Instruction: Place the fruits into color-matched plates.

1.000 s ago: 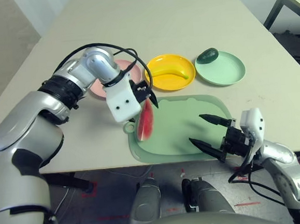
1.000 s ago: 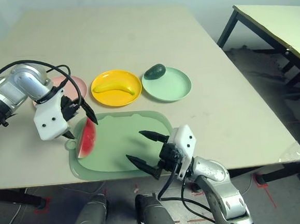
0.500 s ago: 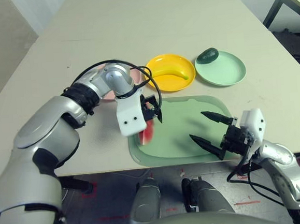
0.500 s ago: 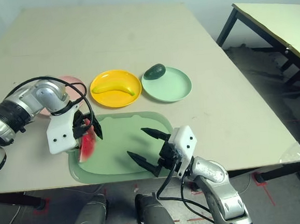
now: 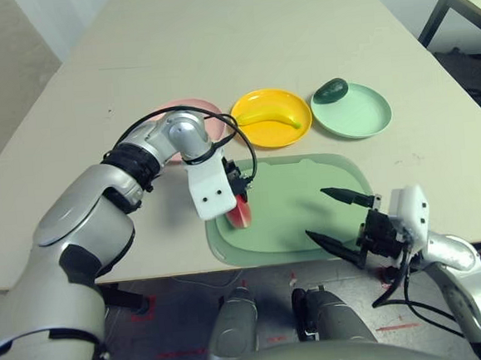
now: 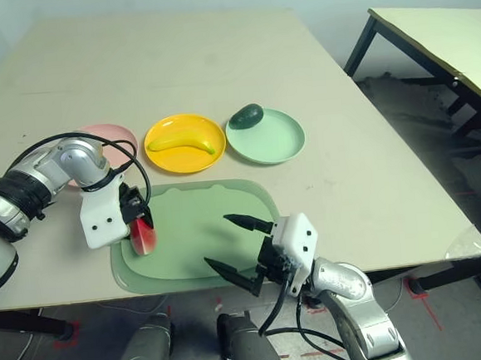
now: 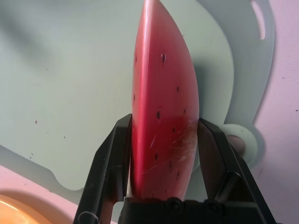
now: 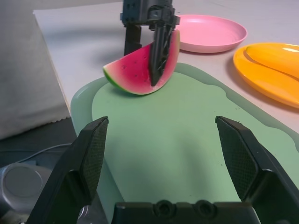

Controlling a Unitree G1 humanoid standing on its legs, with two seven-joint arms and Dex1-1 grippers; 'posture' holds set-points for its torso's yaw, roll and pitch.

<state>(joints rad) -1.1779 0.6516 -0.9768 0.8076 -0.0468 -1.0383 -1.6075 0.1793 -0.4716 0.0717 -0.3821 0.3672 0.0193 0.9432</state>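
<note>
Mat (image 5: 292,201): bare middle, passable between left gripper (image 5: 240,198) clamping watermelon (image 8: 140,70) and spread right gripper (image 5: 340,216). 3 plates (image 5: 354,114) line far edge.

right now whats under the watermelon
The green mat lies under the watermelon, which the left gripper clamps by both faces. The rind's lower edge is visible, and it appears to touch the mat.

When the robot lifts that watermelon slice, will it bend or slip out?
Probably no bending: the watermelon slice keeps a crisp wedge shape between the left gripper's fingers. It looks shiny and smooth, so it might slip. The flat sides likely help the grip.
</note>
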